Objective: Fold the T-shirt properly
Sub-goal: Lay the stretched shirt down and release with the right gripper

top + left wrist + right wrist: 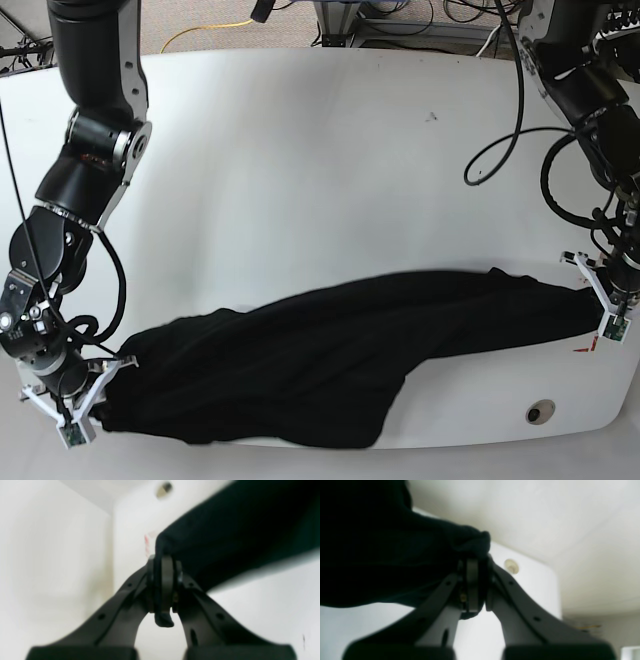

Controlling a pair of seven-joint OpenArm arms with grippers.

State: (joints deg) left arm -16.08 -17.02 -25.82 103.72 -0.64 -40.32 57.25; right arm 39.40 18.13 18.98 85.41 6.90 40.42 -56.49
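Observation:
The black T-shirt (330, 355) is stretched in a long bunched band across the front of the white table (320, 170). My left gripper (598, 300), at the base view's right, is shut on the shirt's right end; the left wrist view shows its fingers (163, 585) pinching black fabric (237, 535). My right gripper (100, 395), at the base view's lower left, is shut on the shirt's left end; the right wrist view shows its fingers (472, 587) clamped on bunched cloth (382, 555). The collar and label are hidden.
A round hole (540, 412) lies in the table near the front right corner, with red marks (583, 348) beside the left gripper. Cables (500, 150) hang over the table's right side. The table's front edge runs just below the shirt.

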